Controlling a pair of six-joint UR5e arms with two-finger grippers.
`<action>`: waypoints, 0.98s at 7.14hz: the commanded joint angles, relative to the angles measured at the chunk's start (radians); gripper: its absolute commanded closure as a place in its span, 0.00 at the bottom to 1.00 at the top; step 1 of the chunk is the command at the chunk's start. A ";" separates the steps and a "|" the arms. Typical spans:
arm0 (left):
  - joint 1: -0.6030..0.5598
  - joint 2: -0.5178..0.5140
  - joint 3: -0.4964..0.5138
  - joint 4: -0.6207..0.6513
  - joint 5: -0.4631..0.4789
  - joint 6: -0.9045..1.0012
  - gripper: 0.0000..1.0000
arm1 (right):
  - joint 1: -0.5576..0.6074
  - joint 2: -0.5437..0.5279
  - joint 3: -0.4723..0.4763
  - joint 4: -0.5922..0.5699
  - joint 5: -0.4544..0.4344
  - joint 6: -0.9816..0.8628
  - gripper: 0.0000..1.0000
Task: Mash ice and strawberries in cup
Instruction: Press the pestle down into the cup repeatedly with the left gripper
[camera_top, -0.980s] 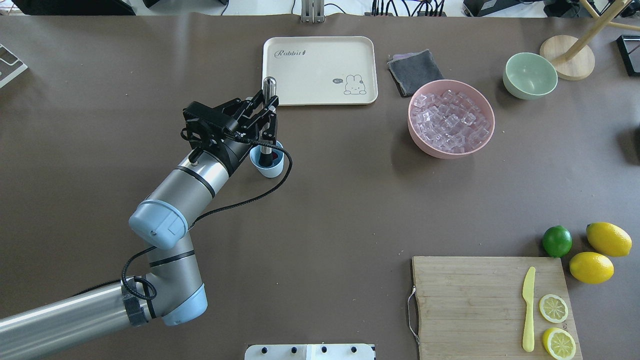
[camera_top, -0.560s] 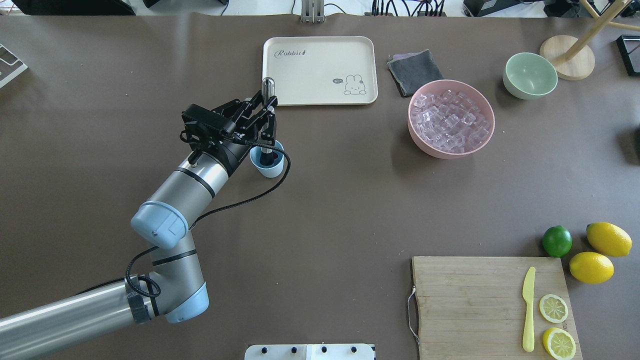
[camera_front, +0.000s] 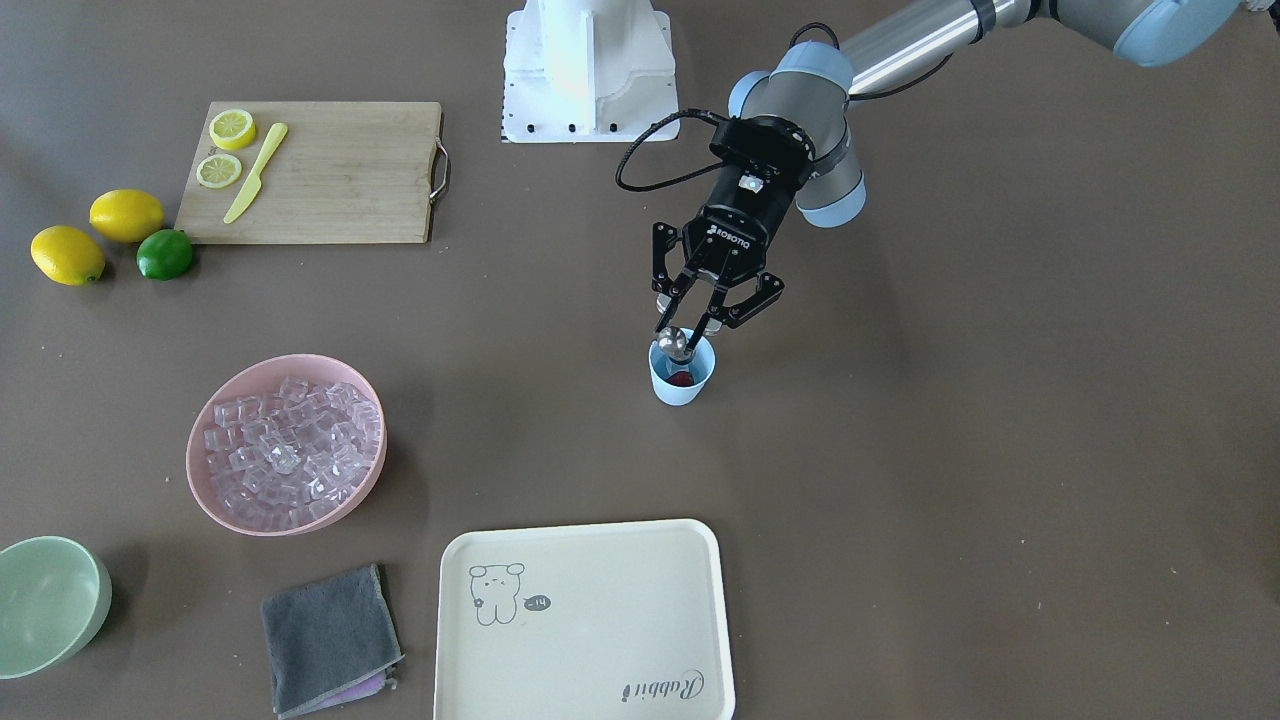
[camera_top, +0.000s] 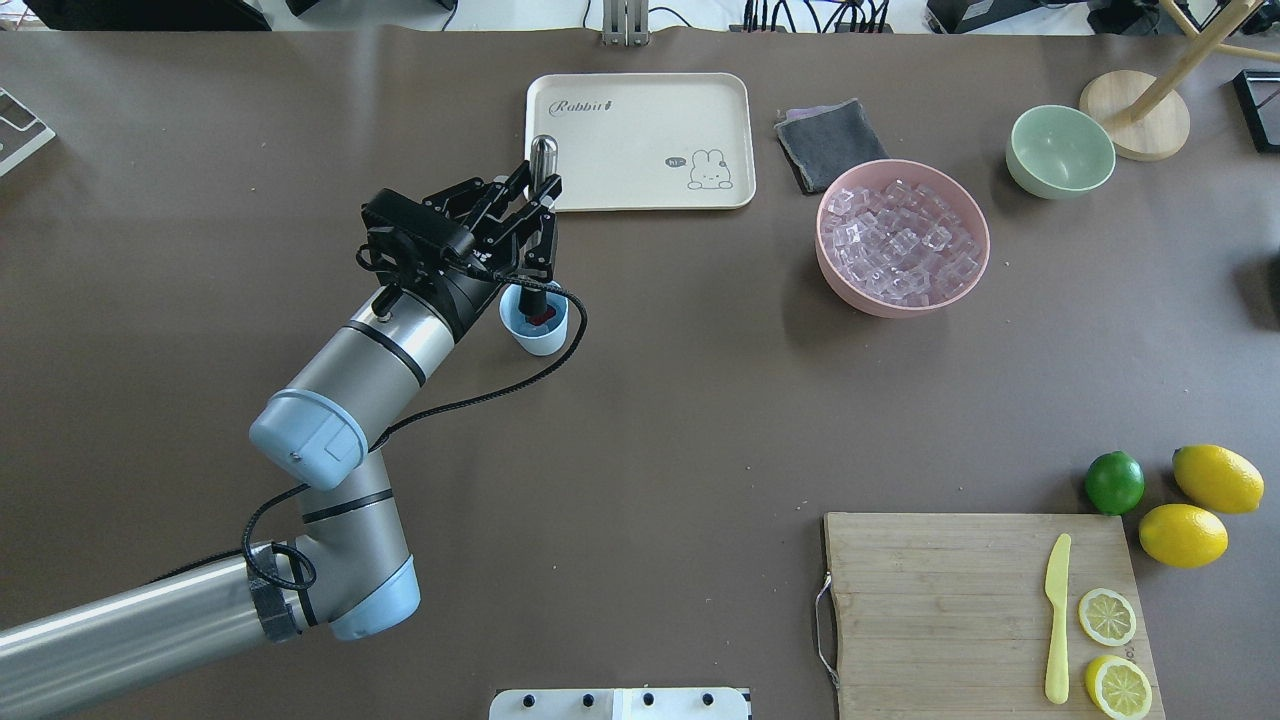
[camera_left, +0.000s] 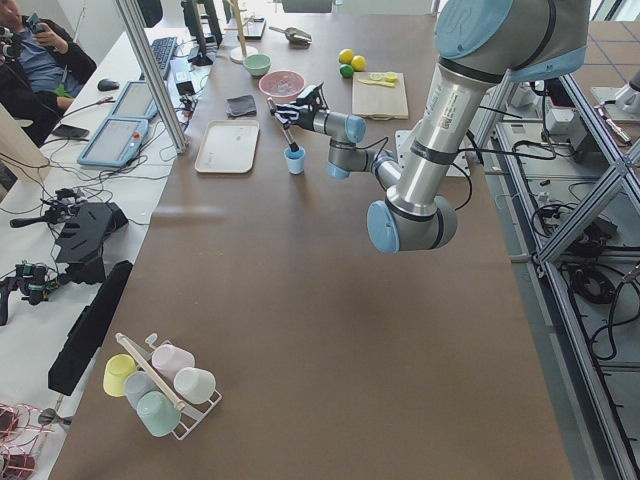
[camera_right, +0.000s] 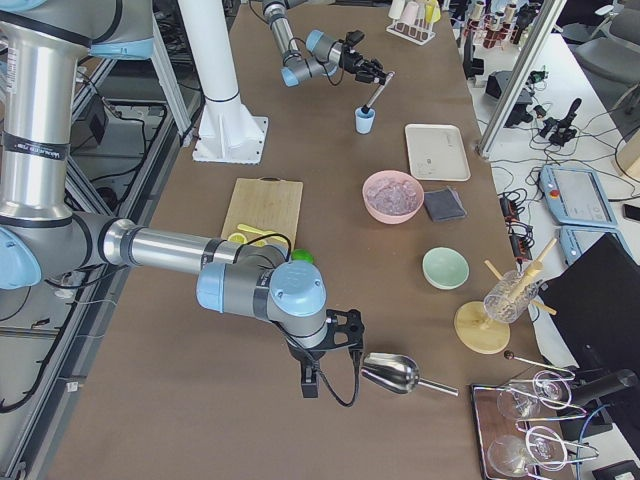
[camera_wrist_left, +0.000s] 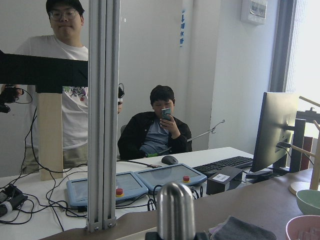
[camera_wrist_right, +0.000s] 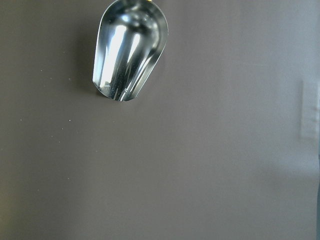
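Right now the left hand hangs over the cup, its fingers pinching a steel masher. The masher is tilted, its rounded top toward the tray and its lower end down inside the cup. A dark red strawberry shows at the bottom, right beside the shaft. The ice sits heaped in the pink bowl, well apart on the robot's right; whether any is in the cup, I cannot tell. Bare desk lies open all round the cup, and only the tray's near edge is close, just beyond it. The cutting board sits near the robot-side edge, far right. The right hand shows only in the side view, near a metal scoop lying on the desk; its fingers are spread.
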 joint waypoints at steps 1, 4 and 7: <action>0.027 -0.001 0.025 -0.006 0.019 -0.001 0.70 | 0.000 -0.001 0.000 0.000 -0.001 0.000 0.01; -0.027 -0.018 -0.039 0.024 0.008 -0.004 0.69 | 0.000 0.004 -0.008 0.002 -0.001 0.000 0.01; -0.252 0.002 -0.156 0.277 -0.336 -0.313 0.69 | 0.000 0.007 0.003 0.000 0.001 0.001 0.01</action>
